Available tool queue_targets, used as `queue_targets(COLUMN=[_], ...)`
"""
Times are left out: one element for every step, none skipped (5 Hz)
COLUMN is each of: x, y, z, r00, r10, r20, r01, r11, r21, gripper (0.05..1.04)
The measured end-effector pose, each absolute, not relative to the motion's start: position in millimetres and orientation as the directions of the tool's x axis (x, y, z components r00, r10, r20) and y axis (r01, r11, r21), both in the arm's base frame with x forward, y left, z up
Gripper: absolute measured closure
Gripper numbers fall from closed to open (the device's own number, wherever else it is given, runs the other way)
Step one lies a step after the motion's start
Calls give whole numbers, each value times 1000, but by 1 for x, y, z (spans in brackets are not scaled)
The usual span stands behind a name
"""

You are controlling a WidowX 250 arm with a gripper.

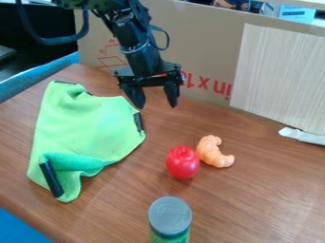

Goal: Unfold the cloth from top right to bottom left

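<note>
Jaws spread apart, your gripper (156,105) hangs near the green cloth (89,126), which lies rumpled on your worktop (254,204), its bottom end folded over.

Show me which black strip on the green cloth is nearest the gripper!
The right-edge strip of the cloth. The top strip and bottom-left strip are farther from the gripper.

Soft, matt green cloth (95,126); glossy red fruit (182,163); smooth, wood-grained brown table (259,199).
</note>
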State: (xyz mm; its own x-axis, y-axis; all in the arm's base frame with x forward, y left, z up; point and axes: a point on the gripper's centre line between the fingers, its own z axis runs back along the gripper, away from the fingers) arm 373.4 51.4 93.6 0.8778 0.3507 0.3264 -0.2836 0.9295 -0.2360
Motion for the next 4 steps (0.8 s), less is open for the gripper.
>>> queue_targets(x=[372, 367, 373, 379], y=[50, 53, 65, 61], z=[82, 82, 82, 79], r00=[887, 895, 872, 847], r10=[357, 357, 366, 364], r20=[294, 266, 326, 388], r01=[-294, -295, -322, -355], r11=[926, 923, 929, 930], r21=[-238, -247, -182, -97], gripper=[83, 83, 83, 83])
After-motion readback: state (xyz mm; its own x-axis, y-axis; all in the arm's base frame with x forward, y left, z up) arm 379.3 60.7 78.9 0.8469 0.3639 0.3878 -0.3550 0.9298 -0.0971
